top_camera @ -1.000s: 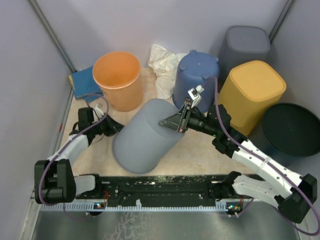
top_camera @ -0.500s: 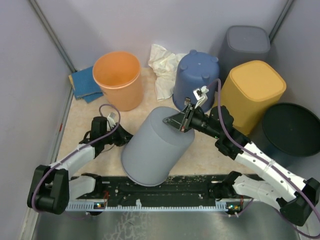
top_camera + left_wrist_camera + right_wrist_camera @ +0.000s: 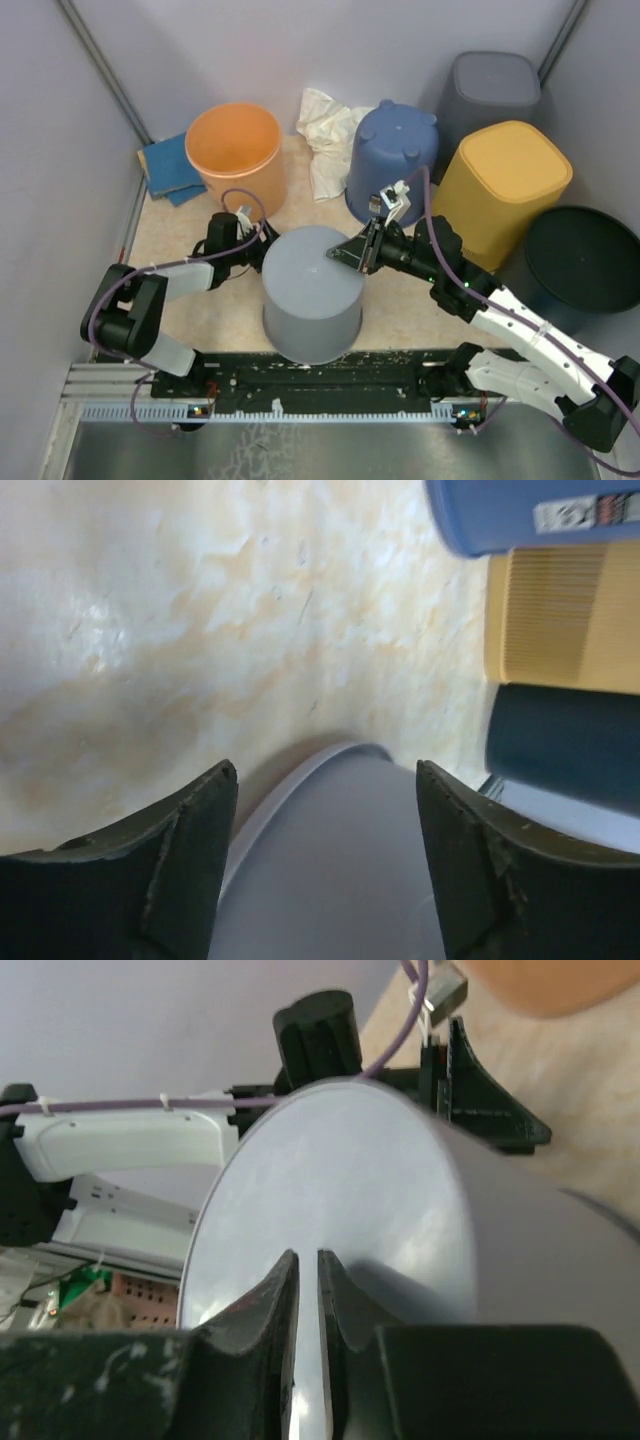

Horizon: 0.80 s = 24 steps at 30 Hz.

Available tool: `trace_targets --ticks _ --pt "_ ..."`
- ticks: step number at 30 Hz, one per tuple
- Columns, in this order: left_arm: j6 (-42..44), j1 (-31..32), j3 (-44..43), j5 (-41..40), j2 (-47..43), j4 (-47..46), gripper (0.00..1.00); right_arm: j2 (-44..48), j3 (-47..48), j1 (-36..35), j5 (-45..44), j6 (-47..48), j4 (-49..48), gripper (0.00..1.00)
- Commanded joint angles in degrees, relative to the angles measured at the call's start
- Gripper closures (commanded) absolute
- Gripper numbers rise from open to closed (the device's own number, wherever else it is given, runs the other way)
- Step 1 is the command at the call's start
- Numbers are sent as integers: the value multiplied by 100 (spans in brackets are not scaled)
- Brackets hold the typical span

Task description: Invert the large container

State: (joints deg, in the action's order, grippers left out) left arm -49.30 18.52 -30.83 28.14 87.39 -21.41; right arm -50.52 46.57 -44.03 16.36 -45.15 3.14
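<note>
Our left gripper (image 3: 322, 775) gapes wide, the grey bin (image 3: 312, 290) just ahead between its jaws; our right gripper (image 3: 305, 1257) is all but closed over it, seemingly gripping nothing.

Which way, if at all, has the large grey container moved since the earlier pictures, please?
Yes. The grey container tipped from lying on its side to standing base-up, its lower end swinging rightward, away from the orange bucket.
</note>
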Motion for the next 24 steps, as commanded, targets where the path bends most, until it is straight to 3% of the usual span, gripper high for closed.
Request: trace_targets --ticks 1,4,9,13,17,20,24 --pt "405 -1 -424 -429 -374 522 13 192 -79 -95 -164 344 960 82" --pt "738 1 -624 -728 -655 1290 1 315 32 -89 -257 569 1308 78" --pt "1067 2 -692 -933 -1116 2072 0 412 330 -94 -247 1059 1917 75" --pt "1373 3 -776 -1214 -1897 3027 0 618 675 -88 -792 1443 2588 63" --pt "1814 2 -1107 -1896 -2687 4556 0 838 998 -93 -1598 1663 3041 45" --pt "2041 1 -1404 -2398 -3117 5802 0 962 1118 -88 -2347 1699 3286 38" --pt "1870 11 -1461 -1890 -3544 6953 0 1140 1100 -88 -3961 1368 3650 30"
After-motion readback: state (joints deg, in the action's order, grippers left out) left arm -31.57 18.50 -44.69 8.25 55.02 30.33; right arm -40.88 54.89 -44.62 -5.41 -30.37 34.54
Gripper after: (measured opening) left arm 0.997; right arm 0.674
